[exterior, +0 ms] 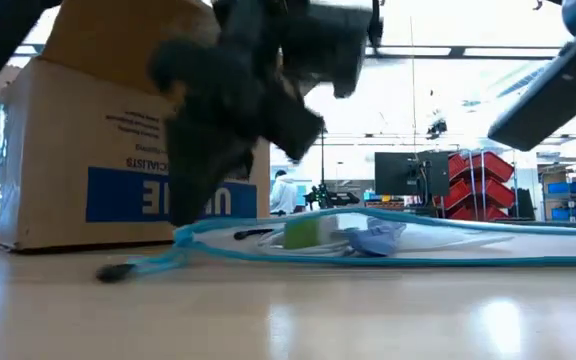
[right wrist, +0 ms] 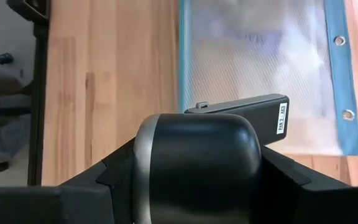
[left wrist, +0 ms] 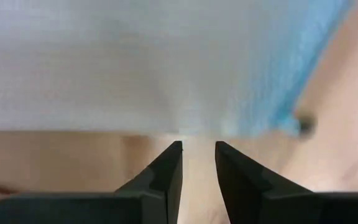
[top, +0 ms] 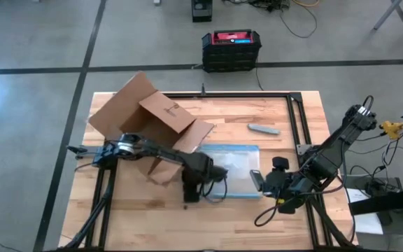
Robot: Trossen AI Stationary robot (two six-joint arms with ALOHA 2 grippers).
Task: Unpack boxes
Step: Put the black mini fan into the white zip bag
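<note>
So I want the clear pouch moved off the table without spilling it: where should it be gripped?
Probably the blue edge strip at the pouch corner nearest the left end effector, coming in low along the tabletop. The pouch lies flat, so only its thin rim offers a pinch.

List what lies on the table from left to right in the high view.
Cardboard box → left gripper → clear blue-edged pouch → small grey object → right gripper.

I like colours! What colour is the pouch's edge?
Blue, on the pouch; the right wrist view shows it best.
</note>
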